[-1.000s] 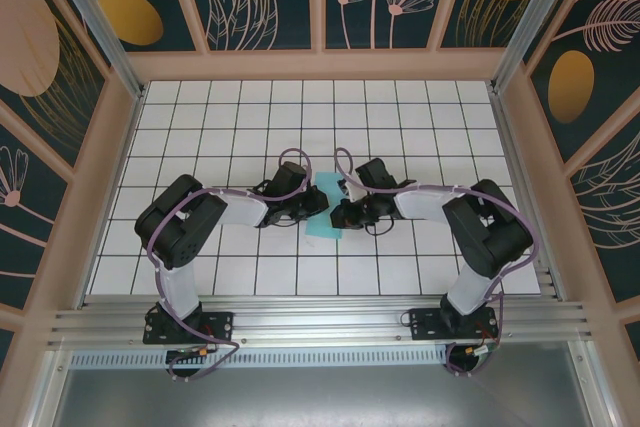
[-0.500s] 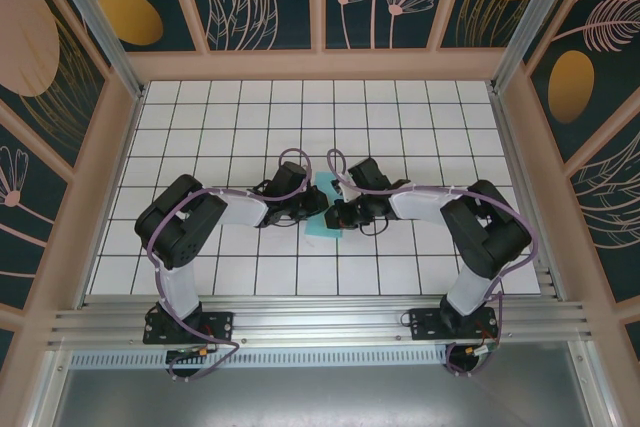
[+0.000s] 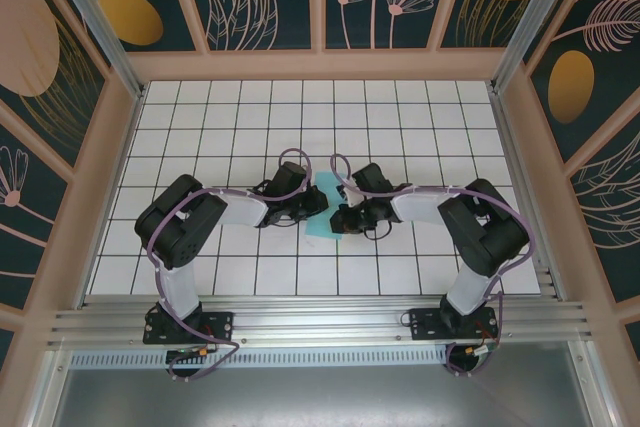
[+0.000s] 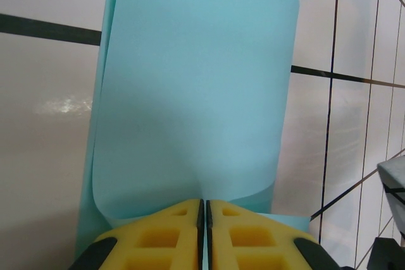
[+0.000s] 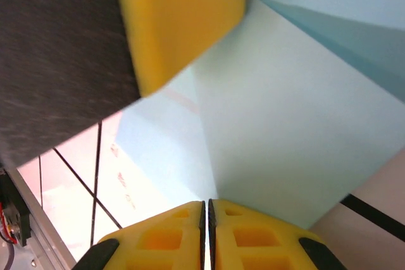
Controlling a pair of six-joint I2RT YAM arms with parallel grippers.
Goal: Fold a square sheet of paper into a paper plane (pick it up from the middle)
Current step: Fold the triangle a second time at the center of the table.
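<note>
The square sheet of paper (image 3: 324, 215), light teal, lies between the two arms at the middle of the table, bent upward. My left gripper (image 3: 316, 203) is shut on its left side. In the left wrist view the yellow fingertips (image 4: 183, 210) meet at the left gripper (image 4: 204, 202), and the paper (image 4: 196, 93) curls up and away from them. My right gripper (image 3: 341, 217) is shut on the sheet's right side. In the right wrist view a crease in the paper (image 5: 285, 131) runs down into the right gripper (image 5: 207, 202), and the left gripper's yellow finger (image 5: 180, 17) sits close above.
The white gridded table (image 3: 220, 127) spreads around both arms, with wooden side walls (image 3: 110, 177) and a patterned back wall. An aluminium rail (image 3: 320, 322) carries the arm bases at the near edge. The two wrists are almost touching over the paper.
The right wrist has shifted slightly left and nearer, closer to the left gripper, and covers more of the sheet. The left arm has barely moved. Both grippers stay shut.
</note>
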